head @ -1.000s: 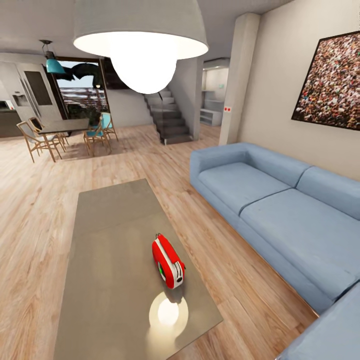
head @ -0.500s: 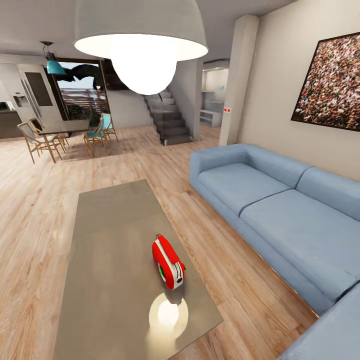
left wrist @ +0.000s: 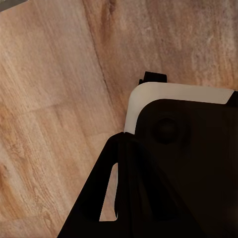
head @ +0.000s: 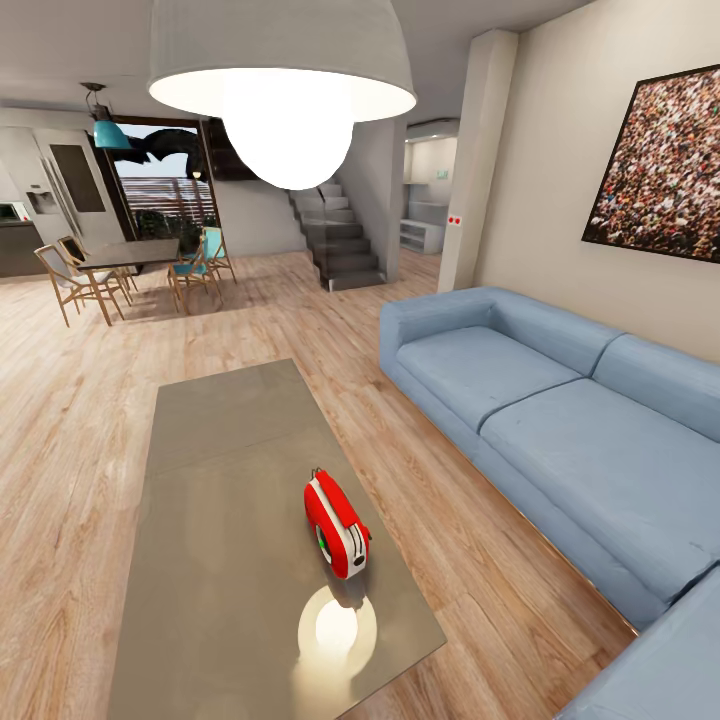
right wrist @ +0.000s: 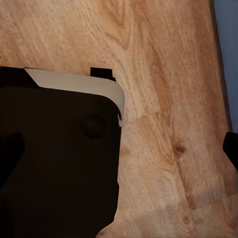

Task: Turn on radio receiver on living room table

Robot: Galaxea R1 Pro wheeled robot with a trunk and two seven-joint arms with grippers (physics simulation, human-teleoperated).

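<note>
Both wrist cameras look down past dark robot housing at the plank floor (left wrist: 49, 99); whether either set of jaws is parted or closed I cannot tell. In the head view the radio receiver (head: 336, 524) stands on the coffee table (head: 220, 470), toward its near end, beside the sofa (head: 560, 430), under the pendant lamp (head: 282, 70).

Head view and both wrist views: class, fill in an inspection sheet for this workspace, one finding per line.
Surface: table, glossy grey-taupe, showing a lamp reflection.
Job's things: radio receiver, red and white, upright near the table's sofa-side edge.
Clutter: nothing seen.
End effectors: dark robot parts over wood floor in the wrist views; open or shut cannot be told.
Cables: nothing seen.
Surroundings: blue sofa, pendant lamp, dining table, stairs.
</note>
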